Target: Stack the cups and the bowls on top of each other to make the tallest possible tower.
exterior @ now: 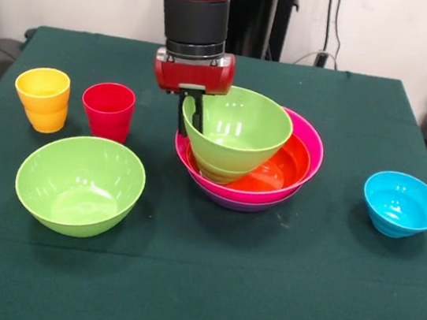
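My gripper (190,115) comes down from the top and is shut on the left rim of a lime green bowl (241,132), one finger inside and one outside. This bowl is tilted and rests low in the tower. The tower is an orange bowl (288,166) nested in a hot pink bowl (311,146), with a purple bowl (239,204) showing at the bottom. A second lime band (216,170) shows under the held bowl. A large lime green bowl (80,183) sits alone at the front left. A yellow cup (42,92) and a red cup (107,109) stand upright at the left. The yellow cup's lower part looks orange.
A small sky blue bowl (402,204) sits alone at the right. The dark green tablecloth (204,286) covers the table. The robot's pedestal and cables are behind the far edge, and a dark object is past the right edge.
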Motion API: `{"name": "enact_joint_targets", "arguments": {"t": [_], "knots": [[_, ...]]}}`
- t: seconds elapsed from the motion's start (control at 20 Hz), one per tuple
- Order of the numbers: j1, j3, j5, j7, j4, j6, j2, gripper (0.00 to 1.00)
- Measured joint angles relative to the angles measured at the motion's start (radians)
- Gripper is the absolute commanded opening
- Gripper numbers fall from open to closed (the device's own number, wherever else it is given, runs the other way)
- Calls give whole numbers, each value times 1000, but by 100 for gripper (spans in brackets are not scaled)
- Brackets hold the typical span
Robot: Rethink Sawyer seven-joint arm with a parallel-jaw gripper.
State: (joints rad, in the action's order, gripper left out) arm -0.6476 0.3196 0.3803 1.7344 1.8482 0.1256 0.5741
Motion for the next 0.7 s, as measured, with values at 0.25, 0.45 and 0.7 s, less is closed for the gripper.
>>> {"name": "enact_joint_targets", "arguments": {"t": [0.25, 0.45, 0.7], "knots": [[-33, 43, 15, 0, -18, 0, -18, 0], [-58, 76, 39, 0, -27, -1, -29, 0], [-101, 122, 61, 0, -29, -1, -47, 0]]}}
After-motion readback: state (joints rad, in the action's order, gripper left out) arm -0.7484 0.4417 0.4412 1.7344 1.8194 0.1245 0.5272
